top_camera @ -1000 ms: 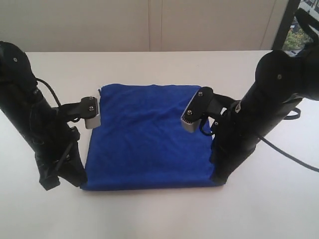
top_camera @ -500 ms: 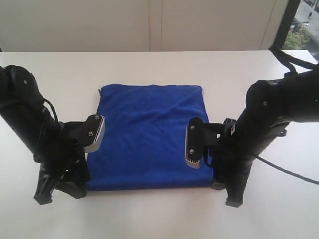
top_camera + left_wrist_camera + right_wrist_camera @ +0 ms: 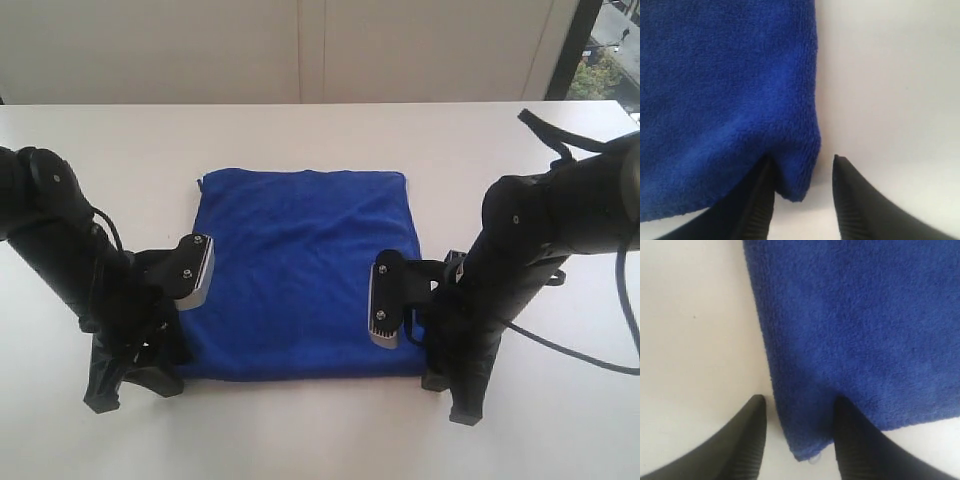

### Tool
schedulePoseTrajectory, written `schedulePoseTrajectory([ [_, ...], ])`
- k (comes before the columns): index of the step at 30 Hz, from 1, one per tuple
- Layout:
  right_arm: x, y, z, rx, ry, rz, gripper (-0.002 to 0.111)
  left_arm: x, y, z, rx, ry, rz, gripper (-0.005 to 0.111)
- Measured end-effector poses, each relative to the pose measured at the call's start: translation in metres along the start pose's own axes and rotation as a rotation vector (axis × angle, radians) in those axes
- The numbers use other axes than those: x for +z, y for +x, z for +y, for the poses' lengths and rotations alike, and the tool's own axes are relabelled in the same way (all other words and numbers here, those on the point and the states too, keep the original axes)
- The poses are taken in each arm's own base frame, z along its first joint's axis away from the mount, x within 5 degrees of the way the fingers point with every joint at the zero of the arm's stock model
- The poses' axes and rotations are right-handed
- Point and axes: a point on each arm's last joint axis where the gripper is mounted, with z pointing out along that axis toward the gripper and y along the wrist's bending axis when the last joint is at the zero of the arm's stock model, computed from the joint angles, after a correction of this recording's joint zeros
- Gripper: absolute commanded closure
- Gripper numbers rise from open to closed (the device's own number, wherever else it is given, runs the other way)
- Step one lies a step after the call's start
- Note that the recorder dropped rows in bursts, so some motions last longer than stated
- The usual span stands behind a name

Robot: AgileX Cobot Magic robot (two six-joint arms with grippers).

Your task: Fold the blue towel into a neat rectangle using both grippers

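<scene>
The blue towel (image 3: 300, 260) lies flat on the white table as a folded, nearly square rectangle. My left gripper (image 3: 135, 388) is at its near-left corner. In the left wrist view the towel (image 3: 725, 90) ends in a corner that sits between the open jaws of the left gripper (image 3: 802, 160), loose and not pinched. My right gripper (image 3: 450, 395) is at the near-right corner. There too the towel (image 3: 860, 325) has its corner between the open jaws of the right gripper (image 3: 800, 399). A small pale tag (image 3: 814, 460) pokes out at that corner's tip.
The white table (image 3: 300, 130) stretches bare beyond the towel's far edge, up to a pale wall. A black cable (image 3: 580, 350) trails from the right arm across the table on the right. A dark window frame (image 3: 570, 50) stands at the back right.
Both arms have swung down and back toward the near edge. Both grippers have opened, and the towel's near corners now rest on the table.
</scene>
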Motion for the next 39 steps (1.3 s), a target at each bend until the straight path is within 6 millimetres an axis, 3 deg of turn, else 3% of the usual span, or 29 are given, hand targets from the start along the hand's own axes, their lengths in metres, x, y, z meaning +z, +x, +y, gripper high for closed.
schedulePoseTrajectory([
  [4, 0.0, 0.0, 0.0, 0.0, 0.002, -0.001, 0.09, 0.001, 0.0, 0.002, -0.002, -0.017, -0.003, 0.09],
  [7, 0.001, 0.0, -0.001, 0.0, 0.008, -0.003, 0.095, 0.001, 0.0, 0.004, -0.005, -0.036, -0.005, 0.107],
  [21, -0.002, -0.001, 0.0, -0.002, 0.01, -0.006, 0.097, -0.009, -0.003, -0.004, -0.059, 0.002, -0.006, 0.107],
  [29, -0.03, -0.002, 0.005, -0.012, 0.029, -0.035, 0.097, -0.026, -0.01, -0.016, -0.141, 0.048, -0.025, 0.107],
  [39, -0.067, -0.003, 0.012, -0.022, 0.103, -0.097, 0.097, -0.028, -0.006, -0.023, -0.281, 0.114, 0.03, 0.107],
])
